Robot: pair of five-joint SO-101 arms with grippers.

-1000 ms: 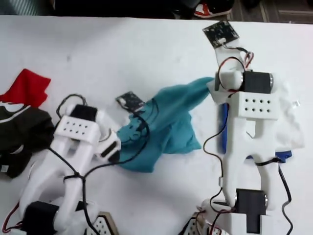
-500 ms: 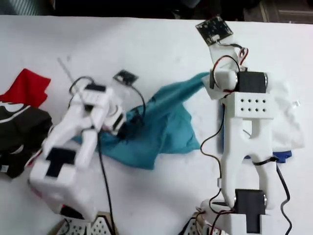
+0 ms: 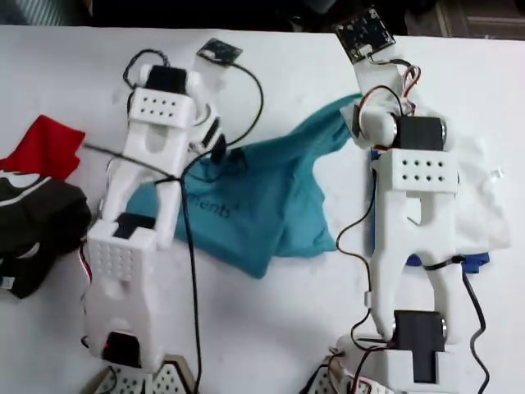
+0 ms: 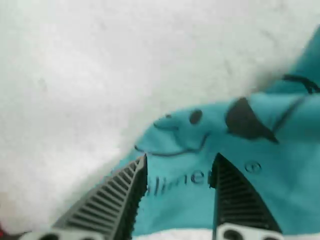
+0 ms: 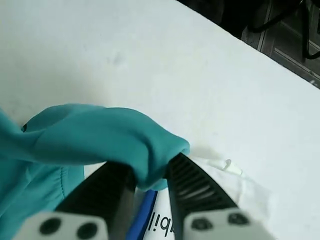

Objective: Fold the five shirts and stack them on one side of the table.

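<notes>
Bright, even overhead light; table (image 3: 66,82) nr washed out; shadows soft, faint.

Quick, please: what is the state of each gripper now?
Left gripper: open, over the teal shirt.
Right gripper: shut on the teal shirt.

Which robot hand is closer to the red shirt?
The left one. The left gripper is over the end of the teal shirt that faces the red shirt. The right gripper pinches the teal shirt's opposite corner, farther from the red shirt.
</notes>
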